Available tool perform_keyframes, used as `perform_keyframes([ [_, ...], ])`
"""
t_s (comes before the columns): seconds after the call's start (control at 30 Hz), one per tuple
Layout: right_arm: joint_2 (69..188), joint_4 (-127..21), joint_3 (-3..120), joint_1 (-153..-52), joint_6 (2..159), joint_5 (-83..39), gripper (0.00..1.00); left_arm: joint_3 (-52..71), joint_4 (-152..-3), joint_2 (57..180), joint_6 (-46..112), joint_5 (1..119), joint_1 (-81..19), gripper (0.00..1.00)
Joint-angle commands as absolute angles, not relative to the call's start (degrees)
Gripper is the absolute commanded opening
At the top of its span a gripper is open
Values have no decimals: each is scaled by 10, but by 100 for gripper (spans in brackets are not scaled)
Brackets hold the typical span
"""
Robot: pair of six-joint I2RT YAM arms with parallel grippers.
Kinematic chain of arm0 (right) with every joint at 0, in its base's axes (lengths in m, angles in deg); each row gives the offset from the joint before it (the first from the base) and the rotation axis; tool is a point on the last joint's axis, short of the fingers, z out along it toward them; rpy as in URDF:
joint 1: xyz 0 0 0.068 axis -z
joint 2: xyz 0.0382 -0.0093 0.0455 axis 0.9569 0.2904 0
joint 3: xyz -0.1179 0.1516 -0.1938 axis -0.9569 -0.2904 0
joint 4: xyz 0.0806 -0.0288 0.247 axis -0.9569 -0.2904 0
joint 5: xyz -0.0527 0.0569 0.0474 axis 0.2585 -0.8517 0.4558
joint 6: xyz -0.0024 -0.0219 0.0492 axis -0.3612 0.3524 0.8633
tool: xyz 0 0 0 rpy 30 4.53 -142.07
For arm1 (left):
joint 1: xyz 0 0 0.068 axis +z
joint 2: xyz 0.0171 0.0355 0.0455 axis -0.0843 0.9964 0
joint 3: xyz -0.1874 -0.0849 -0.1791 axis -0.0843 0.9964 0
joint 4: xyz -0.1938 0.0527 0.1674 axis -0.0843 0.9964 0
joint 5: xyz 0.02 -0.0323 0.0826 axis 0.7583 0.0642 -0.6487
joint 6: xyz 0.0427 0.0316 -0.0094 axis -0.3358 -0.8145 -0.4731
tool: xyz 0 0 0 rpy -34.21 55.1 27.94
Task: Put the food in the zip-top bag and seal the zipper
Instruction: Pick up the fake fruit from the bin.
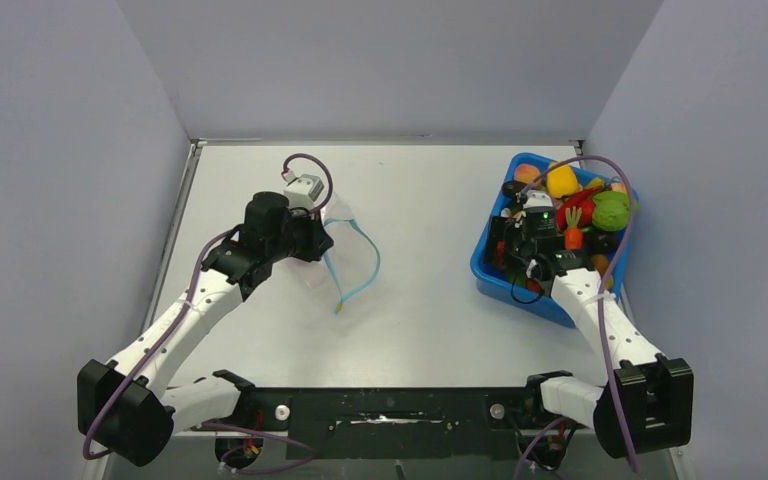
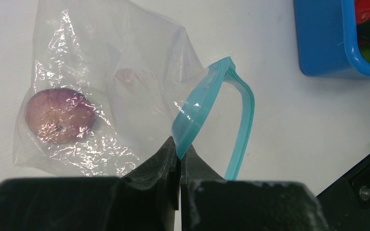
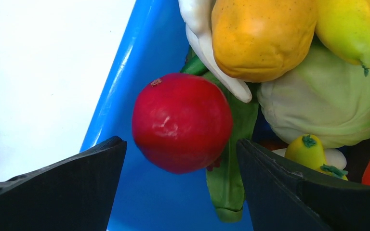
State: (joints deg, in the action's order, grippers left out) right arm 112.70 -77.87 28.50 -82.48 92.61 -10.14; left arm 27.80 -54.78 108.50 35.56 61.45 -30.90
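On the left half of the white table [image 1: 430,320], the left gripper [image 2: 179,156] has its jaws pressed together on the zipper [image 2: 195,113], pinching the light blue strip partway along one side of the mouth. The rest of the strip loops up and off to the right, so the mouth stands agape. The zip-top bag [image 2: 106,62] lies crumpled on the table just beyond those fingers, and a purple piece [image 2: 60,115] rests inside it near its closed end. Over at the far right, the right gripper [image 3: 180,154] hangs inside the blue bin [image 1: 505,285] with its jaws spread wide and gripping nothing. A red round fruit [image 3: 182,122] lies between the two fingers, with a thin gap showing on either side. Crowded against it in the bin are an orange-yellow fruit [image 3: 262,36], a pale green cabbage [image 3: 318,106], a yellow pear-shaped piece [image 3: 349,26] and a green pod [image 3: 231,183] that runs underneath the red one.
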Motion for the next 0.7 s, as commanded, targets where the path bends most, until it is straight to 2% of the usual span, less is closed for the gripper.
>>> perform_keyframes([
  [0.0, 1140, -748, 301, -823, 908, -105, 88, 273, -581, 1071, 356, 620, -304, 0],
  [0.23, 1166, -723, 295, -823, 891, -69, 89, 271, -581, 1070, 355, 619, -304, 0],
  [0.37, 1176, -712, 296, -824, 877, -64, 85, 272, -580, 1068, 355, 620, -304, 0],
  [0.67, 1147, -717, 294, -825, 860, -61, 65, 273, -582, 1070, 355, 619, -304, 0],
])
